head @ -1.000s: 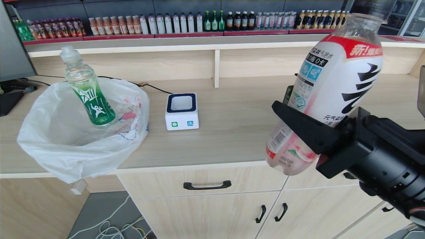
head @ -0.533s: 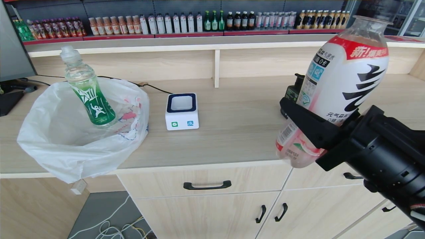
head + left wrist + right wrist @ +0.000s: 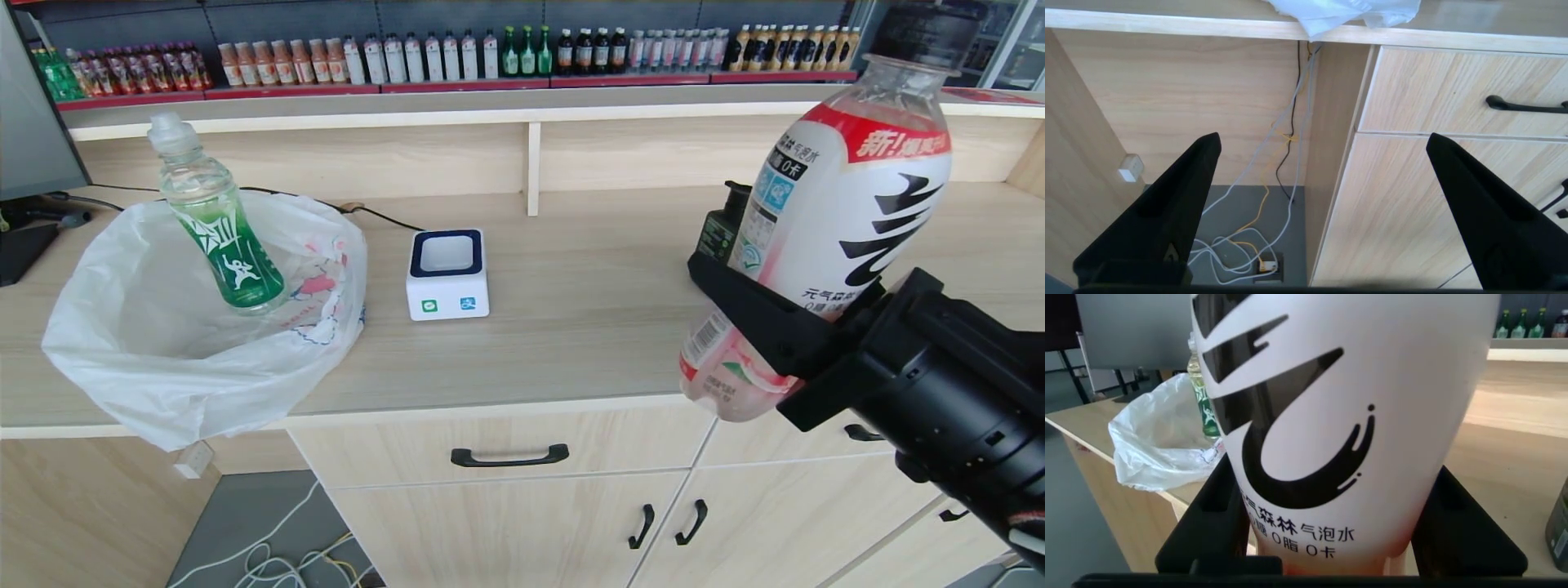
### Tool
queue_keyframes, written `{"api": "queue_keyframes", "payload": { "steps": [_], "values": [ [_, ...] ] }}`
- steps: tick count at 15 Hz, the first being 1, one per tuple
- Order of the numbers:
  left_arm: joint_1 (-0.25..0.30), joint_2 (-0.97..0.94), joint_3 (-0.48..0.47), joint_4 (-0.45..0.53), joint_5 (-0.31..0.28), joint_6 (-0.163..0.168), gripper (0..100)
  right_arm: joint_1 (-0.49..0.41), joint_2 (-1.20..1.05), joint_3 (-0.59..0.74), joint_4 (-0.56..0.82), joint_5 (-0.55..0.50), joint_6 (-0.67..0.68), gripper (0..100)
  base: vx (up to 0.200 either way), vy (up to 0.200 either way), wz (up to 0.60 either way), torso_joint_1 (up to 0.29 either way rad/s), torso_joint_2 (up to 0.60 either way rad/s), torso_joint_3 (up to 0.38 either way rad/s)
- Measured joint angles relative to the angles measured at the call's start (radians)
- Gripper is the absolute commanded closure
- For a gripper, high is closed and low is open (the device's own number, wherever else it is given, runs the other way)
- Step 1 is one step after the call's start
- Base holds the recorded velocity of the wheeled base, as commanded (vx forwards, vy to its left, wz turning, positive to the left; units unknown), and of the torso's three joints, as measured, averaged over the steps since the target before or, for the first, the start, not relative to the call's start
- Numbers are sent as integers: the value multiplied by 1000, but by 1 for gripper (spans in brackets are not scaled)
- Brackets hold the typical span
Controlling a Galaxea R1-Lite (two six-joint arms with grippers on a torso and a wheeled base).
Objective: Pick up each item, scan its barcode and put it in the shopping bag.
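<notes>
My right gripper [image 3: 796, 327] is shut on a white and pink bottle [image 3: 824, 229] with a red band near its neck, held tilted in the air off the counter's front right edge. Its barcode [image 3: 706, 336] faces left. The bottle [image 3: 1347, 416] also looms close in the right wrist view. A white scanner box [image 3: 447, 274] sits mid-counter. At the left, a white shopping bag [image 3: 163, 343] holds a leaning green-labelled bottle [image 3: 216, 216]. My left gripper [image 3: 1323, 212] is held open in front of the counter, a little above its top, facing the cabinet front, with the bag's edge [image 3: 1347, 12] at the top of its view.
A small dark green bottle [image 3: 718, 229] stands on the counter behind the held bottle. A monitor [image 3: 33, 106] and cables lie at the far left. Shelves of drinks [image 3: 490, 53] line the back wall. Drawers with black handles [image 3: 509, 456] sit below the counter.
The right gripper with the bottle first drifted right and up a little, uncovering the small dark bottle behind it. It then stayed almost still. The bag and scanner have not moved.
</notes>
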Motion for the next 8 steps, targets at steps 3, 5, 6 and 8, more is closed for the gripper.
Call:
{"api": "queue_keyframes", "payload": {
  "steps": [3, 5, 6, 8],
  "values": [
    [0, 0, 0, 0, 0, 0, 0, -1, -1, 1, 2, 0, 7, 100, 0, 0, 0, 0, 0, 0],
    [0, 0, 0, 0, 0, 0, 0, 2, -5, 1, -8, 4, 13, 100, 0, 0, 0, 0, 0, 0],
    [0, 0, 0, 0, 0, 0, 0, -1, -6, 2, 2, 1, 21, 100, 0, 0, 0, 0, 0, 0],
    [0, 0, 0, 0, 0, 0, 0, 0, -6, 2, -2, 2, 25, 100, 0, 0, 0, 0, 0, 0]
  ]
}}
